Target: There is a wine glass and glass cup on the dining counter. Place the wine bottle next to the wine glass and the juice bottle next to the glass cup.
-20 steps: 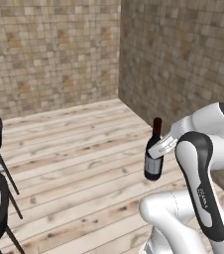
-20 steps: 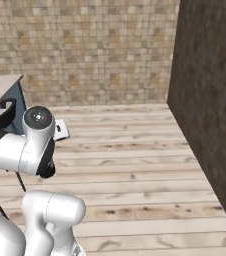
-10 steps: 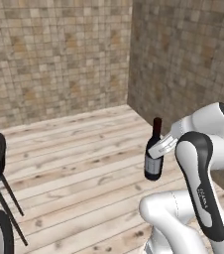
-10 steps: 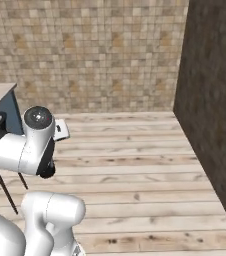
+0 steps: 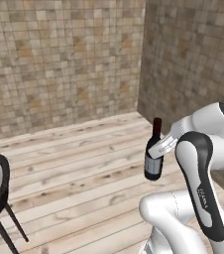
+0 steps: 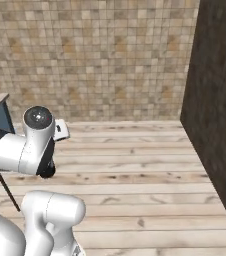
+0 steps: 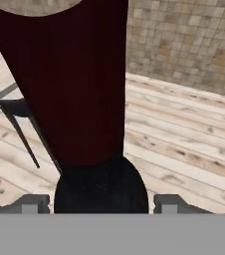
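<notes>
Between the fingers of the gripper (image 5: 159, 150), the wine bottle (image 5: 154, 151) is standing upright, its long axis vertical, clamped at the shoulder. It is hanging over the wooden floor (image 5: 84, 163), and the dining counter is lying somewhere off to the gripper's left, I am judging.

The arm (image 5: 203, 173) is glossy white, built of rounded, bulbous links. A long black band with small pale lettering runs down its forearm. A dark grey disc caps one joint (image 6: 38, 118), with black trim beneath it.
</notes>
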